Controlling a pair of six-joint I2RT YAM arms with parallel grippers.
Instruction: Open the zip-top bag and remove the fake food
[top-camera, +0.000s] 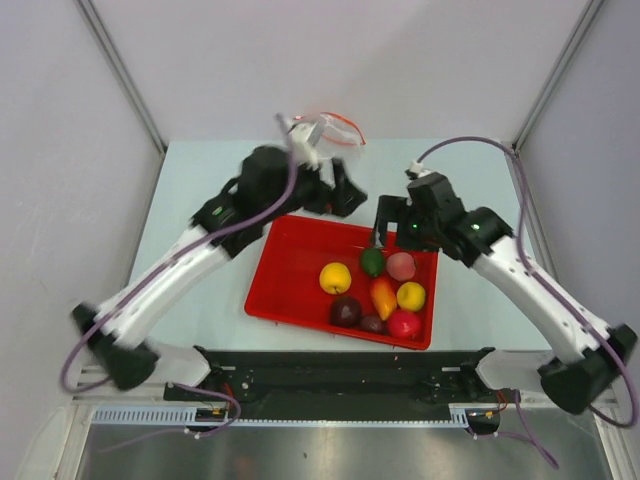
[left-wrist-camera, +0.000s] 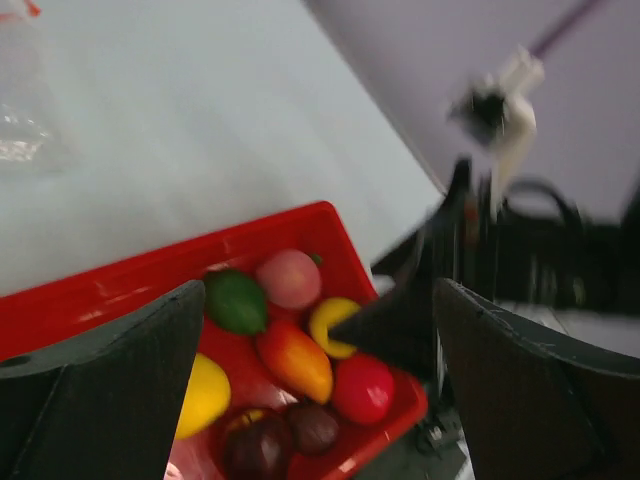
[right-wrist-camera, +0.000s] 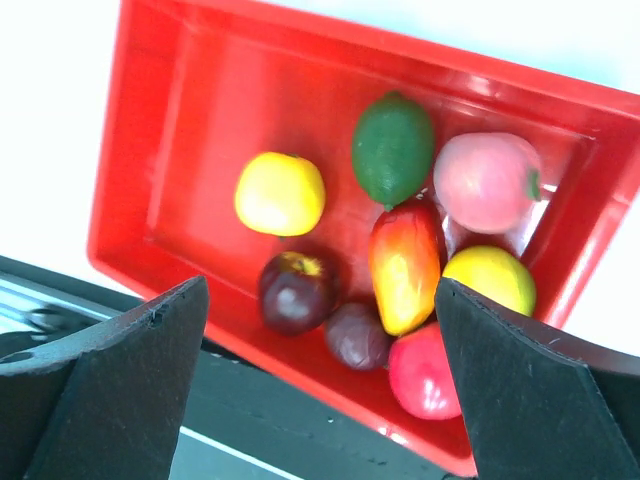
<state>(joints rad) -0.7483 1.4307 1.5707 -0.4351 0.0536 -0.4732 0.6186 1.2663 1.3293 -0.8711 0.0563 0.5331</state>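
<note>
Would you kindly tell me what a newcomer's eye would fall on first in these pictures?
The red tray in the near middle of the table stands out most, with bright toy fruits clustered in its right half. The left tool and the right tool both hang open above it, holding nothing. The clear zip-top bag sits apart near the far edge.

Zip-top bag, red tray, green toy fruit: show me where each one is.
zip-top bag (top-camera: 342, 130), top view, on its clear crinkled middle, inside the orange-red strip.
red tray (top-camera: 298, 262), top view, on the bare floor at its left end.
green toy fruit (right-wrist-camera: 392, 148), right wrist view, on its middle.
</note>
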